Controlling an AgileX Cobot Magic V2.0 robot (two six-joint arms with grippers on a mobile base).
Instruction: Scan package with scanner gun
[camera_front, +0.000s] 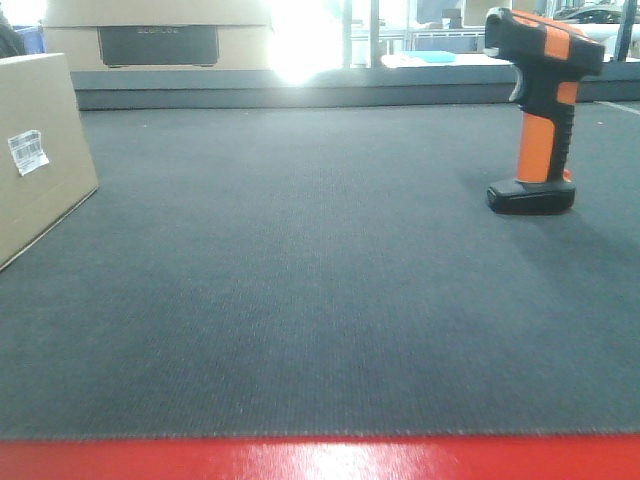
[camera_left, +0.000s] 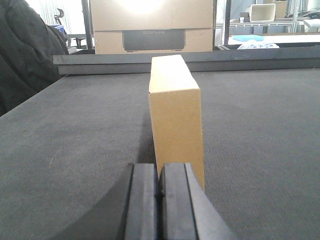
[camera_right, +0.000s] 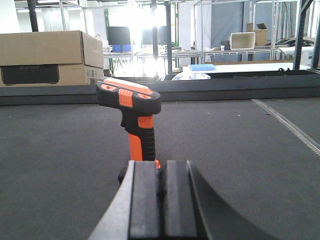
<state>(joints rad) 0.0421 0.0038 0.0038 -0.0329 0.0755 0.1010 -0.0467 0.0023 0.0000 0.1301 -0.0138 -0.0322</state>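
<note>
1. Since neither arm has hold of anything yet, the step in hand looks to be picking up the scanner gun (camera_front: 540, 110). It stands upright on its flat black foot on the right side of the table (camera_front: 300, 300), well apart from the package (camera_front: 50, 110) on the left.
2. The right pincer (camera_right: 162, 167) sits just in front of the scanner, pads pressed together and empty. It should open wider than the orange handle before it goes forward.
3. Close it on the handle, between head and foot, and squarely. A glancing touch could tip the gun on so small a foot.
4. The left pincer (camera_left: 159, 172) is likewise closed and empty, facing the package's narrow end. The barcode sticker (camera_front: 28, 152) lies on the side facing the middle of the table, so leave that face turned toward the scanner.
5. Aim at this plain box, not the wider box with a dark panel (camera_front: 158, 30) beyond the table.
</note>
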